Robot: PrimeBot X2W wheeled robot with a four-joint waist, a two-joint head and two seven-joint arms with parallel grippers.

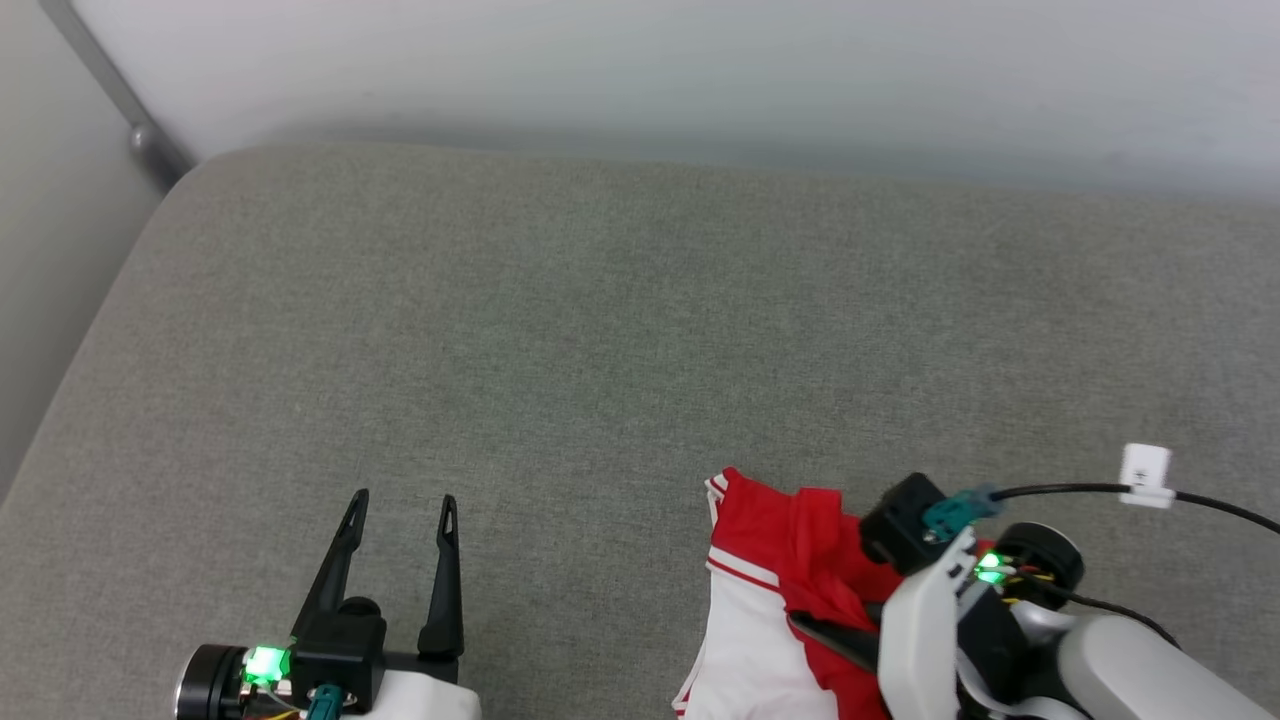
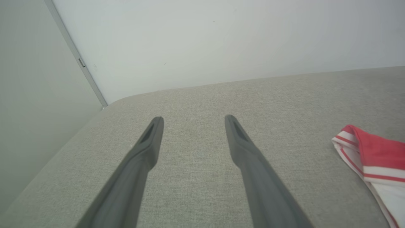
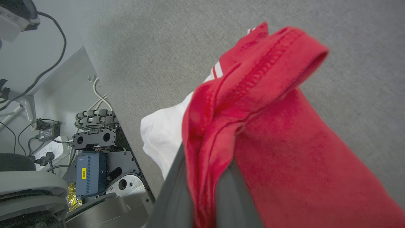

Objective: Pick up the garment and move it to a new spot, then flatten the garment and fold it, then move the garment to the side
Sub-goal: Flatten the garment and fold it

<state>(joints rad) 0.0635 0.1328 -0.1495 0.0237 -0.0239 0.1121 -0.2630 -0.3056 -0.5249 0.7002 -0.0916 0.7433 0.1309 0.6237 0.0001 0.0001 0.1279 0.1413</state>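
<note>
One garment [image 1: 780,540], red body, white sleeve, red-white striped trim, bunched

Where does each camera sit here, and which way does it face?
Head view: high, facing down onto the grey cushion; shows the open left claw and right forearm.
Left wrist view: low, facing along its own fingers toward the wall.
Right wrist view: facing down along the right claw, shut on the garment.
Shared: all three show garment and cushion.
</note>
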